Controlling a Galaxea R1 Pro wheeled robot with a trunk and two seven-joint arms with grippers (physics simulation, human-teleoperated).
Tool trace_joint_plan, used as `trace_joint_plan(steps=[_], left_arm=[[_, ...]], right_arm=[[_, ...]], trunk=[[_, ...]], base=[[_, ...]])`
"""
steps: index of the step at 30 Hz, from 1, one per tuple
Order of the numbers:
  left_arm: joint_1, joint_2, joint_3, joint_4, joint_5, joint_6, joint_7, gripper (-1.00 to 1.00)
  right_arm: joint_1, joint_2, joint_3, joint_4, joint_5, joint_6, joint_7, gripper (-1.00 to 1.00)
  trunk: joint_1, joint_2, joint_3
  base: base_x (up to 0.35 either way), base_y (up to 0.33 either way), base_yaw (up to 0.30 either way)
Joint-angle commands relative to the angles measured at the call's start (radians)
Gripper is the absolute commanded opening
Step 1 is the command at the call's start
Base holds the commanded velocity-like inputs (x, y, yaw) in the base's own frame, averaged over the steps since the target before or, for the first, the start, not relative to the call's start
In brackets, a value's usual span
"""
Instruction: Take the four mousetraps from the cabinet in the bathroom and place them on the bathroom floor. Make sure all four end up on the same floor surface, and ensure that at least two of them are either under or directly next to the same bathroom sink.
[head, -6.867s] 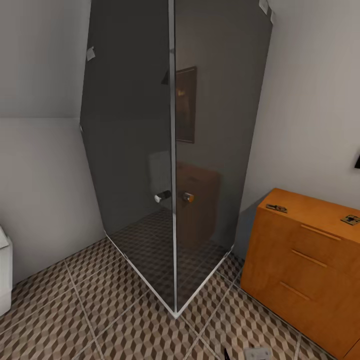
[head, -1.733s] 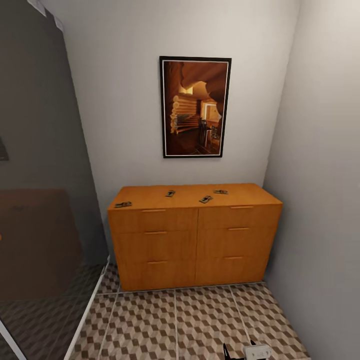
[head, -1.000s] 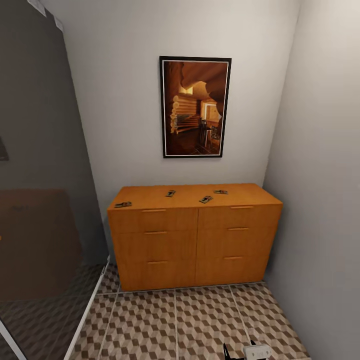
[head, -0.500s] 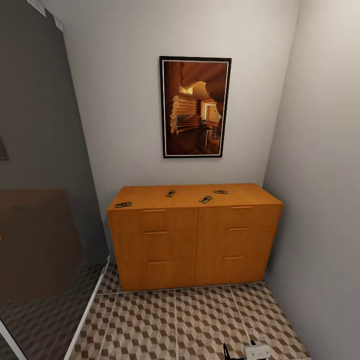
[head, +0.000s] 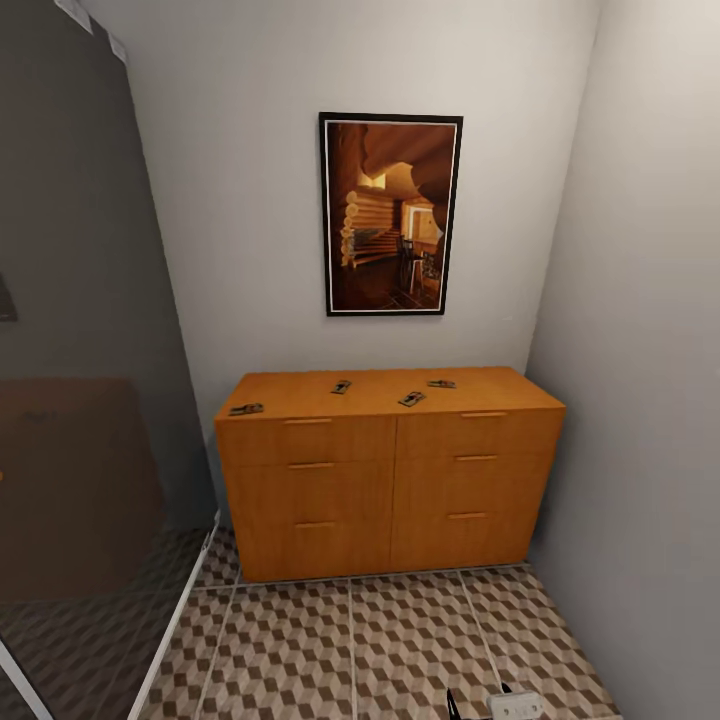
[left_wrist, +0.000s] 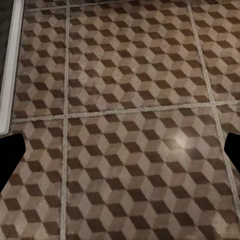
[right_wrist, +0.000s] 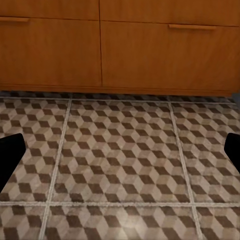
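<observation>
Facing: the cabinet (head: 390, 470), set against the wall beneath a framed picture (head: 390, 214).
Mousetraps: all four (head: 246, 409) (head: 341, 386) (head: 411, 399) (head: 441, 384) lie apart on the cabinet's flat top.
Bathroom floor (head: 380, 640): cube-patterned tiles before the cabinet.
Left fingers (left_wrist: 11, 155): spread wide over floor, empty.
Right fingers (right_wrist: 10, 150): parted, empty, near the cabinet's lowest drawers.
</observation>
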Motion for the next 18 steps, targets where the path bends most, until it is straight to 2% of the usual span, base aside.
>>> trace_joint_plan(steps=[1, 18], left_arm=[[-0.001, 0.000, 0.000, 0.001, -0.001, -0.003, 0.001, 1.00], [-0.001, 0.000, -0.001, 0.001, -0.001, -0.004, 0.001, 1.00]], right_arm=[[-0.001, 0.000, -0.001, 0.001, 0.009, -0.002, -0.003, 1.00], [-0.001, 0.000, -0.002, 0.002, 0.009, -0.002, -0.003, 1.00]], trunk=[[0.000, -0.001, -0.001], [0.000, -0.001, -0.001]], base=[[0.000, 0.000, 0.000], [0.000, 0.000, 0.000]])
